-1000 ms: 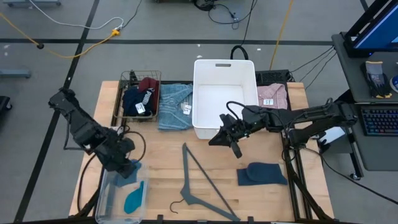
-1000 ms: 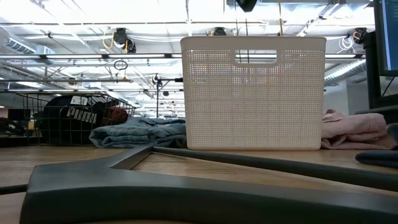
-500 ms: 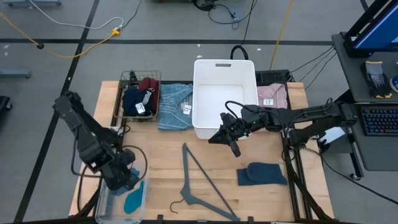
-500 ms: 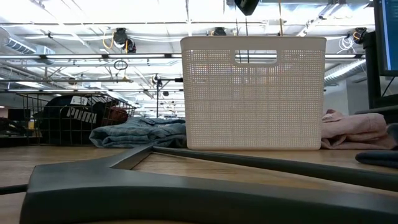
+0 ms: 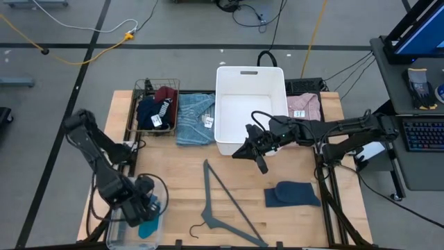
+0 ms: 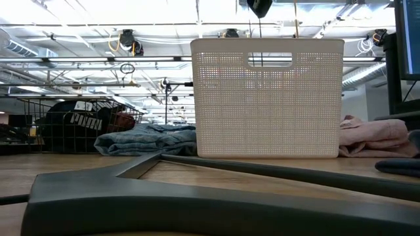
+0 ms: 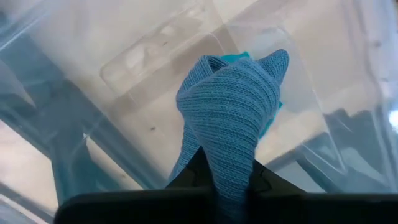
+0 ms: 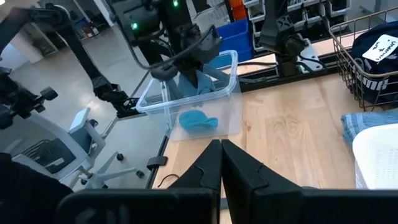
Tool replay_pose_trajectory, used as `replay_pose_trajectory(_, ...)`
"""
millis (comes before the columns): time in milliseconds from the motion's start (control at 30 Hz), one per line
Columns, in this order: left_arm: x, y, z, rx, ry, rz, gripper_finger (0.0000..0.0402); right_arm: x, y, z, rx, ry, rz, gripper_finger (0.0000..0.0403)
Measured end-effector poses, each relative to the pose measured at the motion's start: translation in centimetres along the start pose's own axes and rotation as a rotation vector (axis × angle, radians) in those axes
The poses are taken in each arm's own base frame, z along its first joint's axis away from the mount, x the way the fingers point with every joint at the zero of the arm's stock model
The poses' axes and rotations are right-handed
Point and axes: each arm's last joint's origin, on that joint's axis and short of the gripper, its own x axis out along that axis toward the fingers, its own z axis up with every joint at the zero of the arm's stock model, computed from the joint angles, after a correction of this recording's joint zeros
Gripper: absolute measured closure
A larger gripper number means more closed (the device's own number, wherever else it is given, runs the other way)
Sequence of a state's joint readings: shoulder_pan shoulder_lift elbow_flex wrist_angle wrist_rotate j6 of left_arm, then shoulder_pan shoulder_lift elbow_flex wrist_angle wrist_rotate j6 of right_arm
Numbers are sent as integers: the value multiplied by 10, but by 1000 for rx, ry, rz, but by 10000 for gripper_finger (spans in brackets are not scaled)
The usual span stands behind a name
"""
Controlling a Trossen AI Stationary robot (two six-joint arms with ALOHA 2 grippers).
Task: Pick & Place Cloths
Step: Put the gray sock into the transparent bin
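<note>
While left gripper (image 5: 142,208) jaws clamp slate-blue cloth (image 7: 233,112) over clear bin (image 5: 118,229), right jaws together.

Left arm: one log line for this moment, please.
left pincer: shut on blue cloth | over clear bin | teal cloth inside | right pincer: shut, waiting mid-table

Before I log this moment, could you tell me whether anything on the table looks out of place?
Only the grey clothes hanger lying loose on the table among the cloths; it is no garment. Otherwise nothing stands out.
</note>
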State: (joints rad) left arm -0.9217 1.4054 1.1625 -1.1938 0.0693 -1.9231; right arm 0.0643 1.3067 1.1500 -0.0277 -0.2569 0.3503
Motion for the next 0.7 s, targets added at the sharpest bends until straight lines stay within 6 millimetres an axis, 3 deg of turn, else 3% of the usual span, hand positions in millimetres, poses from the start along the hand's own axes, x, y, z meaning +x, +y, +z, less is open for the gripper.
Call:
replay_pose_trajectory(400, 25, -9, -9, 50, -17, 102, 391, 0, 0, 0, 3, 0, 2, 401)
replay_pose_trajectory(700, 25, -8, -11, 58, -35, 106, 297, 0, 0, 0, 4, 2, 5, 399)
